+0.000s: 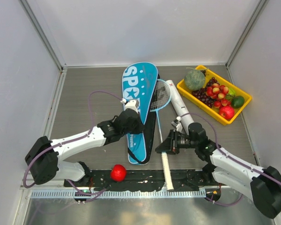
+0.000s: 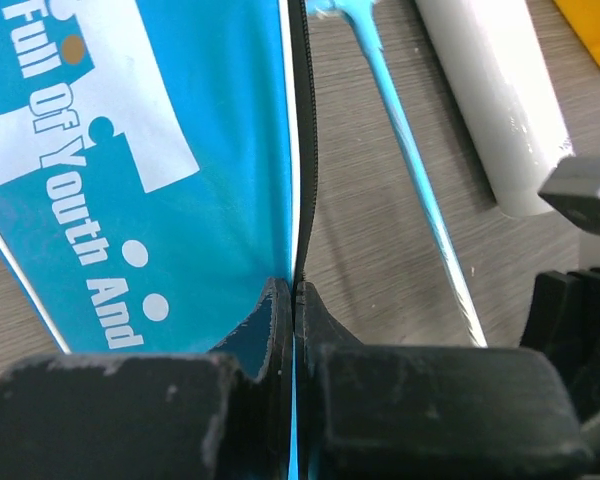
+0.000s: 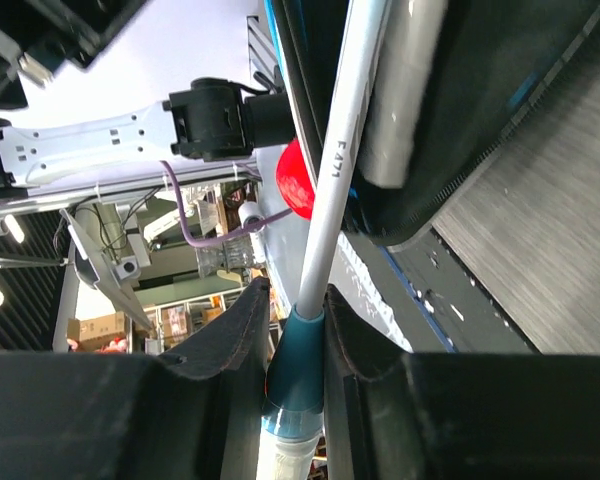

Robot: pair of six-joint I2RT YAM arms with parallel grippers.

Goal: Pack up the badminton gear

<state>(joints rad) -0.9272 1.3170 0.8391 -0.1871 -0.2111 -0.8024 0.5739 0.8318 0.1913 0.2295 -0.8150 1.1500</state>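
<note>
Long blue "SPORT" racket cover (image 1: 138,84): flat at mid-table, long axis running from the far wall toward the arm bases, wide end far. Its black zip edge faces the right arm's side.

Left gripper (image 2: 295,300): jaws pinched right together on that zip edge, roughly midway down the cover. Only a sliver of fabric shows between the fingers (image 2: 272,325).

Light-blue-framed racket with white handle (image 1: 161,96): only 1 is clearly seen outside the cover. Head far, handle toward the arm bases. Long axis nearly parallel to the cover's, just beside it on the right. The head's left rim meets the zip edge; cannot tell whether it touches or overlaps.

Right gripper (image 3: 296,300): closed round the teal cone where shaft joins grip. No gap visible.

White cardboard tube (image 1: 179,101): just right of the racket head, held by neither arm.

Judgement: the racket lies right of the opening and is already lined up with it. The right arm is nearer and has hold of it. The likely move is leftward, under a flap lifted by the left arm. The head may snag the zip if the flap stays low.
</note>
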